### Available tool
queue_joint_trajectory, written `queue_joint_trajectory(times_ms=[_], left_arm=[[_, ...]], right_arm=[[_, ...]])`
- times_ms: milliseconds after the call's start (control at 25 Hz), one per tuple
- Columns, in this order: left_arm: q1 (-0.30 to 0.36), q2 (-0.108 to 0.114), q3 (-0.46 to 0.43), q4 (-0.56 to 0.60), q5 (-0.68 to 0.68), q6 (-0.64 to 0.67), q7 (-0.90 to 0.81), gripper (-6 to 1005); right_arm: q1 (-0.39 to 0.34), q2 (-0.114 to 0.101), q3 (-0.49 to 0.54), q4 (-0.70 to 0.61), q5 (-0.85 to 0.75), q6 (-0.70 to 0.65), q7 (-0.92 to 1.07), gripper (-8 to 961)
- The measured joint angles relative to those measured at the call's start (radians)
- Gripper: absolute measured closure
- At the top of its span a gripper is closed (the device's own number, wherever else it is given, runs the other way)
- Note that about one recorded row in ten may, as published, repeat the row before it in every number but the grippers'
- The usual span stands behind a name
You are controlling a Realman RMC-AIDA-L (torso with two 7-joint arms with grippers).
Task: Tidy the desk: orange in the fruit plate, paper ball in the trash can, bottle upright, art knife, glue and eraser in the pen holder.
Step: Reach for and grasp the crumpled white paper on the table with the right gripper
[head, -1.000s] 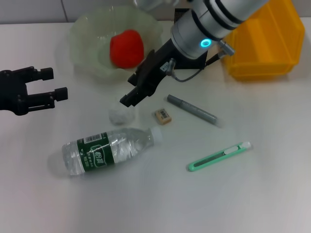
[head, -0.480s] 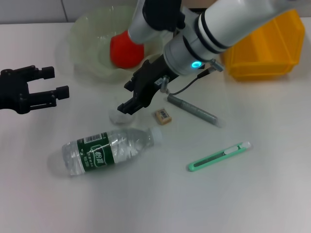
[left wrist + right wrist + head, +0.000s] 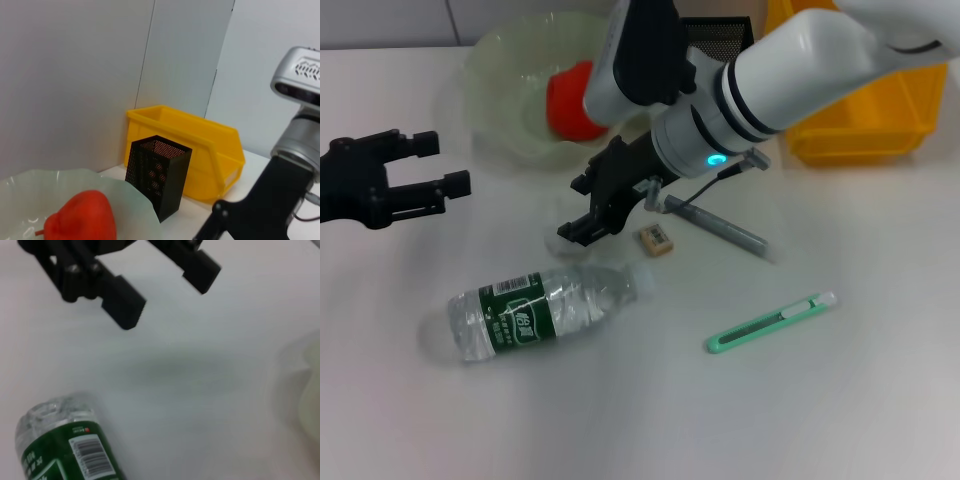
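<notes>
My right gripper (image 3: 578, 208) hangs open just over the paper ball (image 3: 563, 246), which it mostly hides. The clear bottle (image 3: 535, 310) with a green label lies on its side below it and shows again as the bottle (image 3: 65, 450) in the right wrist view. A tan eraser (image 3: 656, 239), a grey glue stick (image 3: 715, 225) and a green art knife (image 3: 772, 320) lie to the right. The red-orange fruit (image 3: 575, 100) sits in the pale fruit plate (image 3: 495, 70). The left gripper (image 3: 430, 168) hovers open at the left, apart from everything.
A black mesh pen holder (image 3: 720, 30) stands at the back beside the yellow bin (image 3: 880, 115). The left wrist view shows the pen holder (image 3: 157, 175), the bin (image 3: 200, 145), the fruit (image 3: 82, 222) and the right arm (image 3: 270, 200).
My right gripper has swung left and down, from beside the paper ball to directly over it, covering it. The left gripper has shifted slightly.
</notes>
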Motion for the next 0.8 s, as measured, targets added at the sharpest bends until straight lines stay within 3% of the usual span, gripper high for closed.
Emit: queue_joint_trajectory(times_ms=[800], left_arm=[[-0.021, -0.025, 0.0, 0.0, 0.0, -0.028, 0.007, 215]], right_arm=[[-0.05, 0.0, -0.04, 0.021, 0.097, 0.044, -0.065, 320]])
